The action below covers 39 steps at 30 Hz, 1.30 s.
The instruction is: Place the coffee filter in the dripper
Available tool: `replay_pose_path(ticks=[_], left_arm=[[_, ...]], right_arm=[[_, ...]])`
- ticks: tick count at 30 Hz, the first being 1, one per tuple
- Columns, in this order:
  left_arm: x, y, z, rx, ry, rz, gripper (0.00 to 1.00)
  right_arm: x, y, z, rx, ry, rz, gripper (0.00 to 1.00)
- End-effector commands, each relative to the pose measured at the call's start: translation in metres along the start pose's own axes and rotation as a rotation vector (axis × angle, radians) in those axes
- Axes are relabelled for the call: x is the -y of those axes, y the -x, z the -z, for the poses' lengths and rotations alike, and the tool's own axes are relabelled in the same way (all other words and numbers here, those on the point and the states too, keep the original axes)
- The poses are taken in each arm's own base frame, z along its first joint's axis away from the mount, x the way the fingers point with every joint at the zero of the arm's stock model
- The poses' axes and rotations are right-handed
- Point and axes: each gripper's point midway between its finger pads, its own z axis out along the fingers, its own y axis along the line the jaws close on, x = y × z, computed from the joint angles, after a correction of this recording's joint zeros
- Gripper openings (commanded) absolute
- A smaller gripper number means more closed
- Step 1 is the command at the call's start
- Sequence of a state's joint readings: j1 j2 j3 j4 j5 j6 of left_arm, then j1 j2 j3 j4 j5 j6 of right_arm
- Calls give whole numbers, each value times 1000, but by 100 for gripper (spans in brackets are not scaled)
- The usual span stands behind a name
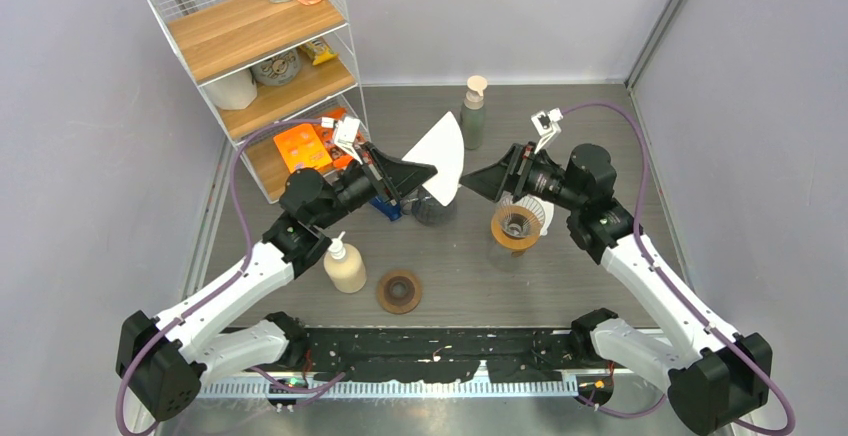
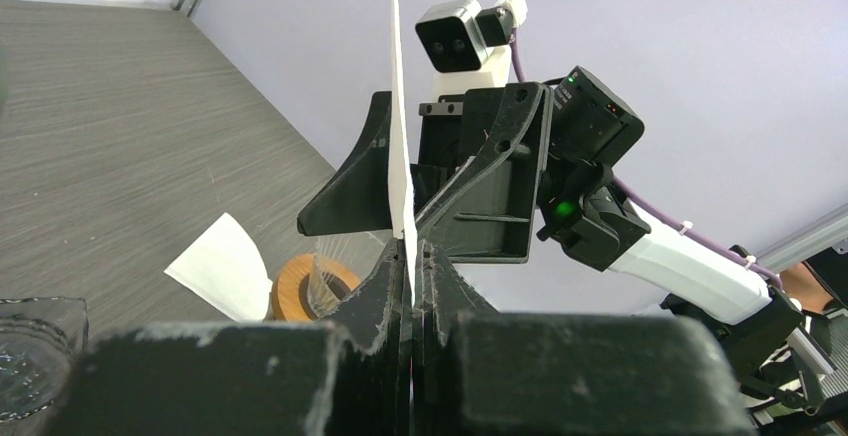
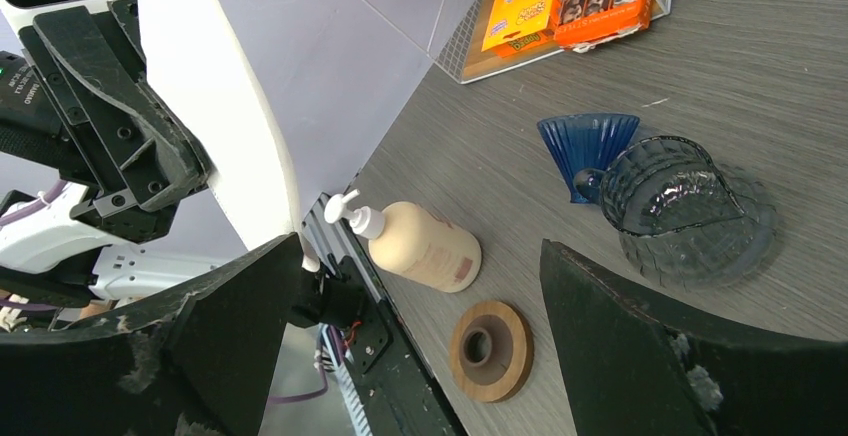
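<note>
My left gripper pinches one coffee filter; right gripper gapes empty above one dripper, second filter beside it.

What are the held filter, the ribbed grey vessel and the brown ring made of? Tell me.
Filter: apparently thin matte white paper; edge-on in the left wrist view it is a mere sliver.
Ribbed vessel: smoky, see-through glass or plastic, with glossy highlights.
Ring: looks like wood, brown and matte.
</note>
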<state>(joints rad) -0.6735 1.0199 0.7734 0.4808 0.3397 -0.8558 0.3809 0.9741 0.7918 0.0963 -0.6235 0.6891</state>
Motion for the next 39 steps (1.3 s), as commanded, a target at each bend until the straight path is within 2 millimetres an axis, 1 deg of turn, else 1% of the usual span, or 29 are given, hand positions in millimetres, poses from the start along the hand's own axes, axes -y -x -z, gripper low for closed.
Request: replay_pose_path(ticks=[1, 10, 15, 23, 30, 36, 39], left_arm=[[15, 17, 1, 63, -52, -31, 0], [16, 19, 0, 68, -58, -35, 0], [17, 16, -2, 53, -67, -29, 0], [17, 16, -2, 50, -68, -31, 0], [17, 13, -3, 37, -73, -30, 0], [25, 8, -4, 3, -120, -29, 0], [25, 6, -5, -7, -126, -29, 0]], right_arm=[[-15, 10, -1, 26, 64, 26, 95], [-4, 7, -3, 19, 24, -1, 95], [-17, 11, -6, 23, 95, -2, 95], [-26, 13, -9, 25, 146, 4, 96], [-38, 15, -10, 30, 208, 8, 95], [-45, 17, -11, 34, 245, 18, 96], [-53, 19, -12, 37, 278, 28, 97]])
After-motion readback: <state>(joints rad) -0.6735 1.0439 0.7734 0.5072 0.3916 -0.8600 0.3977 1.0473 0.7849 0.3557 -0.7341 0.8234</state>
